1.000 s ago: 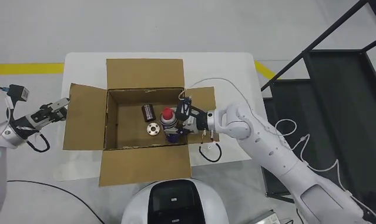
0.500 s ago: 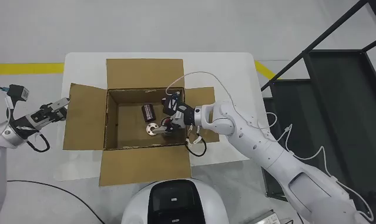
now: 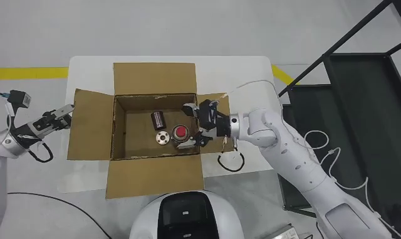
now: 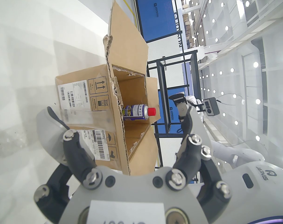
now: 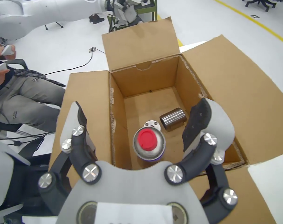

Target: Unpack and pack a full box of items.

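While spray can (image 5: pixel 148 142) stands upright in box (image 3: pixel 153 76), close to right wall, right gripper (image 5: pixel 139 107) hangs above it, jaws spread, empty; just released it, backing away. Metal cylinder (image 5: pixel 173 119) and flange (image 5: pixel 151 124) lie beside can. Left gripper (image 3: pixel 64 114) spread, empty, outside left flap.

White table (image 3: pixel 238 73) (yellow floor stripe (image 3: pixel 31 72) beneath it) beside black metal steps (image 3: pixel 357 95).
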You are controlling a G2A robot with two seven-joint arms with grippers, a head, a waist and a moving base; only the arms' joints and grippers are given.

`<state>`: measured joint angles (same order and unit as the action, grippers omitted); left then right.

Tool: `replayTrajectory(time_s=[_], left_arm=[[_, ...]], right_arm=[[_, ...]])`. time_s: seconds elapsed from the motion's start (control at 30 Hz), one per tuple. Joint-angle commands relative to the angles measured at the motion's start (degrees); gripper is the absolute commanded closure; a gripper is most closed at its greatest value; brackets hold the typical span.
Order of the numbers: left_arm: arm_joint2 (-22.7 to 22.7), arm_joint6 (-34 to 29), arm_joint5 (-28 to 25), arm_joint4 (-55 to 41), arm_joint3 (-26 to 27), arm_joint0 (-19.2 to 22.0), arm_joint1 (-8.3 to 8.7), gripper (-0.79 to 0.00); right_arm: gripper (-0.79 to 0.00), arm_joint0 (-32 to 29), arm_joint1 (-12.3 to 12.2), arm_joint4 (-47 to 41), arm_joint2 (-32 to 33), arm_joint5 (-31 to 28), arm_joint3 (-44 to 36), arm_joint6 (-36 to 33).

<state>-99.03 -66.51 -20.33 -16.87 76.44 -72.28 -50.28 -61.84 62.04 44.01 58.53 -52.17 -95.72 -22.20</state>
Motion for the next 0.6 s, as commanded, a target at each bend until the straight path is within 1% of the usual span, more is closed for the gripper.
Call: replayTrajectory(time_s=[0.0, 0.03, 0.47, 0.53, 0.57], left_arm=[[0.0, 0.0, 0.0, 0.0, 0.0, 0.0, 0.00, -0.785], [0.0, 0.0, 0.0, 0.0, 0.0, 0.0, 0.00, -0.785], [0.0, 0.0, 0.0, 0.0, 0.0, 0.0, 0.00, -0.785], [0.0, 0.0, 0.0, 0.0, 0.0, 0.0, 0.00, -0.785], [0.0, 0.0, 0.0, 0.0, 0.0, 0.0, 0.00, -0.785]], right_arm=[[-0.785, -1.9, -0.8, -2.8, 1.0, -2.0, -2.2, -4.0], [-0.785, -2.3, -1.0, -3.6, 1.1, -2.9, -2.5, -5.0], [-0.785, -2.3, -1.0, -3.6, 1.1, -2.9, -2.5, -5.0], [-0.785, -3.3, -1.3, -1.7, 2.7, -2.0, -3.3, -4.7], [-0.785, -4.4, -1.5, -2.0, 3.0, -3.2, -3.6, -3.5]])
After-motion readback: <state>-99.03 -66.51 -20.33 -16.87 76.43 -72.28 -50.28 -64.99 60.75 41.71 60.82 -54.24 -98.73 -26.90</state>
